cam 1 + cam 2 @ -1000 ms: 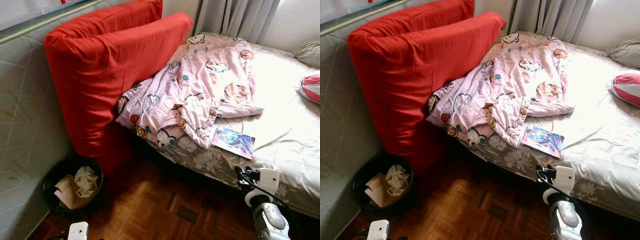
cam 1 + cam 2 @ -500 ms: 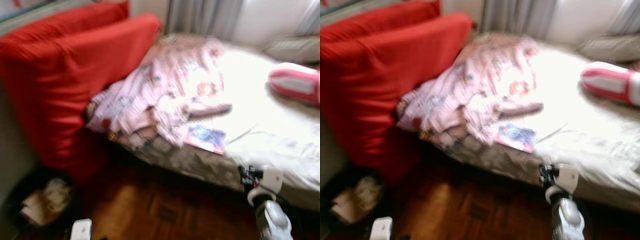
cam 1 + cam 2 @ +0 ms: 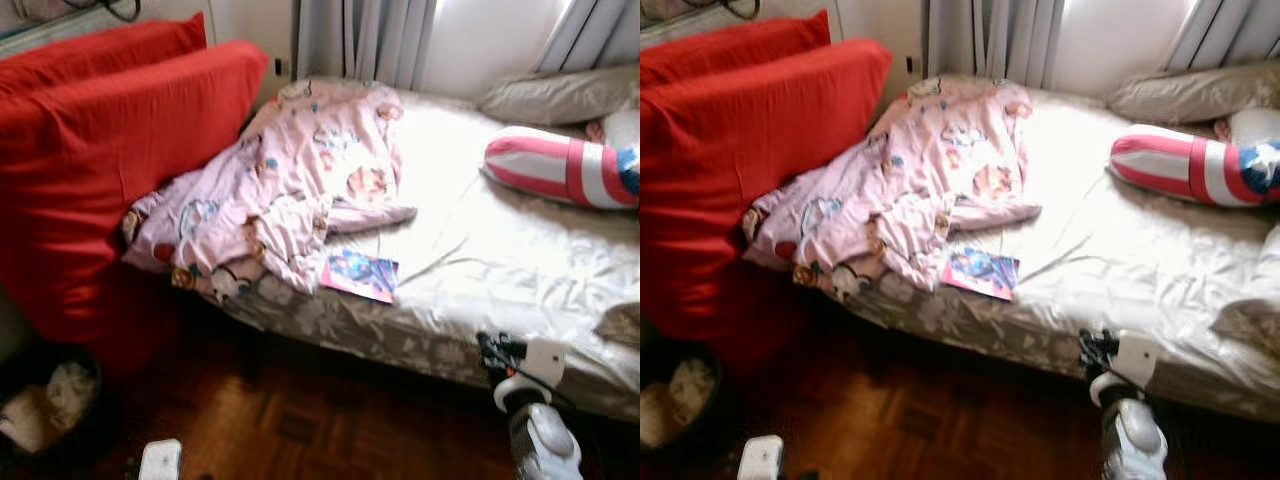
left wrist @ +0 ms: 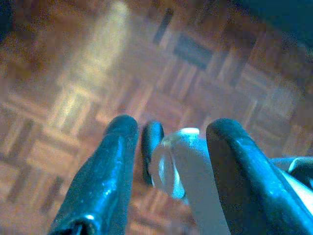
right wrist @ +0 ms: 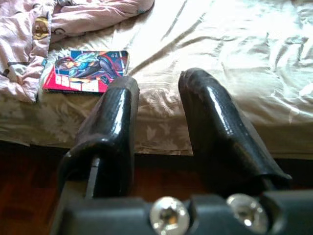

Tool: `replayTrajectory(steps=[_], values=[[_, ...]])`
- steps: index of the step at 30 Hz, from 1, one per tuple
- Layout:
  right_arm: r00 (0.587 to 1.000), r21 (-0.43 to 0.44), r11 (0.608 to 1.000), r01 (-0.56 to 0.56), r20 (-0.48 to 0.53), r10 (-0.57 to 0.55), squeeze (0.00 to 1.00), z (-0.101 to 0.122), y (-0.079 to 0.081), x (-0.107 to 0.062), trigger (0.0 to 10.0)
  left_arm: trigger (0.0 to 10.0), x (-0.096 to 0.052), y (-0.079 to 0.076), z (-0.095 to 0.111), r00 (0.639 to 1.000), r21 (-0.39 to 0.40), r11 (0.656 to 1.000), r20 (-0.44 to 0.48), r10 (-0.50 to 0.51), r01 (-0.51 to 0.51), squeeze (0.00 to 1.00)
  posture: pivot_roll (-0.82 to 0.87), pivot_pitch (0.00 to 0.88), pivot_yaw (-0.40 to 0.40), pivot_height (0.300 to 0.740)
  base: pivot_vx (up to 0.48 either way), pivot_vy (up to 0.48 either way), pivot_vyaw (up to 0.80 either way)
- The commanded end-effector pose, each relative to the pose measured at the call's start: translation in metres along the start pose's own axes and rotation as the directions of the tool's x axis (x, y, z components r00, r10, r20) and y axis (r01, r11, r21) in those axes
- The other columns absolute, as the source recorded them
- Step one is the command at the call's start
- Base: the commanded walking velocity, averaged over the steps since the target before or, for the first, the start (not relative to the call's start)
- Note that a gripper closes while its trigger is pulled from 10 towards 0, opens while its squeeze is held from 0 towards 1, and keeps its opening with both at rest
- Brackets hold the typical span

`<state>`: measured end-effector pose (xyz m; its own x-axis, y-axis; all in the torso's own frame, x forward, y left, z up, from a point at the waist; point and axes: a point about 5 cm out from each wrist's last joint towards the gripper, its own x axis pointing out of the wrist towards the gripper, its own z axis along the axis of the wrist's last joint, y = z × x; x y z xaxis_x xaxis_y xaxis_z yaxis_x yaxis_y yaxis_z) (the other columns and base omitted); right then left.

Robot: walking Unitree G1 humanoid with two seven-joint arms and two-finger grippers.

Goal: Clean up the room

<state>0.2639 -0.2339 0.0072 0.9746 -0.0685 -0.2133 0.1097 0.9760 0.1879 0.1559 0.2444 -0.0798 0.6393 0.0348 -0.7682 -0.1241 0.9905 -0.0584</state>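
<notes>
Book (image 3: 359,275): thin, colourful cover, lying flat on bed (image 3: 520,270) near its front edge, one corner touching rumpled pink blanket (image 3: 290,180). Striped pillow (image 3: 555,168) farther back on bed.

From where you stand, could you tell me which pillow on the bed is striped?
The cylindrical pillow with red and white stripes; the grey pillow behind it is plain.

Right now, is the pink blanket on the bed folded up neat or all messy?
Messy: the pink blanket lies crumpled, hanging over the bed's edge.
</notes>
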Motion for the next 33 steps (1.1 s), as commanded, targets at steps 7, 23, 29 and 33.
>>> replayTrajectory(steps=[7,23,29,33], values=[[1.0,0.009,1.0,0.026,0.01,-0.026,0.0,0.0011,-0.0038,-0.0008,10.0,10.0,0.0002,-0.001,-0.0016,1.0,0.004,1.0,-0.016,-0.005,0.005,0.0,0.08,0.087,-0.076,0.74,0.0,-0.283,0.0],[0.999,0.013,0.999,0.042,0.012,-0.042,0.0,-0.0004,-0.0056,-0.0029,10.0,10.0,0.0005,-0.0007,-0.0003,1.0,0.007,1.0,-0.015,-0.007,0.007,0.0,0.07,0.089,-0.07,0.74,0.0,-0.283,-0.3],[0.999,0.013,0.999,0.045,0.017,-0.045,0.0,0.0006,-0.0057,-0.0023,10.0,10.0,0.0006,-0.0007,0.0002,1.0,0.01,1.0,-0.015,-0.011,0.011,0.0,0.07,0.089,-0.068,0.74,0.0,-0.284,0.0],[0.999,0.016,0.999,0.043,0.022,-0.043,0.0,0.0017,-0.0052,-0.0017,10.0,10.0,0.0007,-0.0006,0.0004,1.0,0.011,1.0,-0.015,-0.01,0.01,0.0,0.07,0.087,-0.067,0.74,0.0,-0.283,0.0]])
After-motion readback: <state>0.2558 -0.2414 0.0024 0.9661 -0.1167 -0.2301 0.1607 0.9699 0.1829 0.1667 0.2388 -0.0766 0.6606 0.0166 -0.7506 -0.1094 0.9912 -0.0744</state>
